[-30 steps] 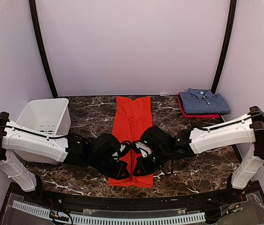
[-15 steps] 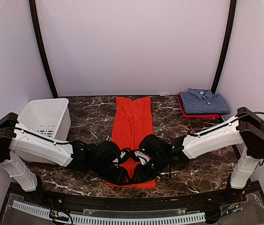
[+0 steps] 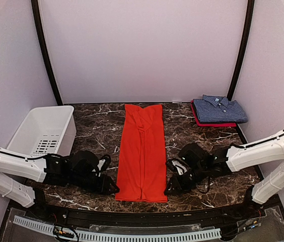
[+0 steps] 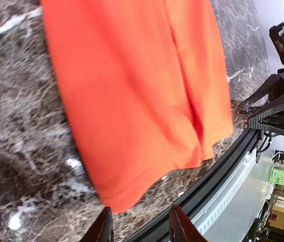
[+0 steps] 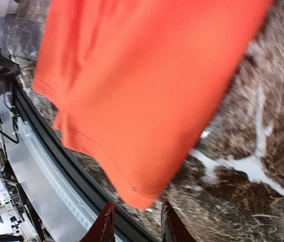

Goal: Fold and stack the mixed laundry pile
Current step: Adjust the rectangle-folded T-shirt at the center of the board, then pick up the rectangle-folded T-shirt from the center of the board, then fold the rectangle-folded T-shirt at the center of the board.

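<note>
I see both jaws parted and empty: left gripper (image 3: 113, 188) and right gripper (image 3: 169, 189) flank the near hem of one orange-red shirt (image 3: 141, 151), flat mid-counter (image 3: 96, 126), long axis near-to-far. Wrist views show the near hem and much of the shirt's body; the top view adds one basket (image 3: 69, 132) and one folded checked shirt (image 3: 218, 110), far right.

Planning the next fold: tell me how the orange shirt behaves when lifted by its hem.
Probably floppy: the orange shirt lies flat with soft creases, so it should sag. Likely light: thin cloth. May slide on the glossy table.

White basket (image 3: 45, 128) sits on dark marble table (image 3: 97, 126)
</note>
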`<state>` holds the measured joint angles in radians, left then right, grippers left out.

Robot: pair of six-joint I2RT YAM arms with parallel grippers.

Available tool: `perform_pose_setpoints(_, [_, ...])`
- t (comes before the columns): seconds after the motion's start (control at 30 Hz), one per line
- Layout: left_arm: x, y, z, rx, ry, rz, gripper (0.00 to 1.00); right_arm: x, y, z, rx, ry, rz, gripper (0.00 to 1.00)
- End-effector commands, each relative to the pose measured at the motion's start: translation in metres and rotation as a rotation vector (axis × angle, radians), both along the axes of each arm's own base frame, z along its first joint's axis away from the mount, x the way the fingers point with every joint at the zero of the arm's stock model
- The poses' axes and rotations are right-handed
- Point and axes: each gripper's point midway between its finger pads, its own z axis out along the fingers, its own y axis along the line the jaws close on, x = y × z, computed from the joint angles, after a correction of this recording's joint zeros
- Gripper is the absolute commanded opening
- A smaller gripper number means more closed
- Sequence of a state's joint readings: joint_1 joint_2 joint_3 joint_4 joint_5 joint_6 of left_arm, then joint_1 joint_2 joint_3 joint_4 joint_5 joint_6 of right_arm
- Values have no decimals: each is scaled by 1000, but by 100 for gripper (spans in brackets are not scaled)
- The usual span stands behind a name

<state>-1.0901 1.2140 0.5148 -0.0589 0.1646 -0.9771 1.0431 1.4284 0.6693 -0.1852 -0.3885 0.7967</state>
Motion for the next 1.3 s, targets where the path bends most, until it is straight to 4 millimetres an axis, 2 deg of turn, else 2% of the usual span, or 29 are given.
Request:
perform_pose_setpoints(0.0, [-4,28,-23,63,63,85,36,-4,-17,-15,-23,58,-52,29])
perform_pose_setpoints(0.1, [-5,26,-34,72,91,83,34,-6,-17,-26,-25,85,-51,30])
perform_pose_setpoints(0.23, [-6,14,-43,65,118,55,32,-8,-7,-31,14,113,-39,29])
perform_pose_setpoints(0.5, [-3,-1,-45,31,127,40,28,-4,8,-36,48,127,-31,29])
perform_pose_setpoints(0.6, [-2,-2,-47,31,126,38,22,-4,10,-37,58,134,-25,22])
perform_pose_setpoints(0.7, [-4,-6,-46,18,131,22,10,-5,12,-36,63,143,-19,7])
perform_pose_setpoints(0.73, [-5,-9,-43,6,125,6,7,-6,13,-35,71,143,-16,1])
perform_pose_setpoints(0.77, [-7,-11,-41,-1,122,-9,2,-8,14,-32,81,140,-9,0])
perform_pose_setpoints(0.93, [-25,-20,-23,0,89,-86,0,-21,12,-11,109,104,15,0])
perform_pose_setpoints(1.03, [-25,-19,-7,-39,65,-75,0,-21,5,10,124,64,2,0])
perform_pose_setpoints(1.17, [-4,-21,12,-53,1,-44,0,4,1,31,128,-42,-28,0])
perform_pose_setpoints(1.27, [15,-26,22,-60,-48,-44,0,30,-1,36,134,-98,-47,0])
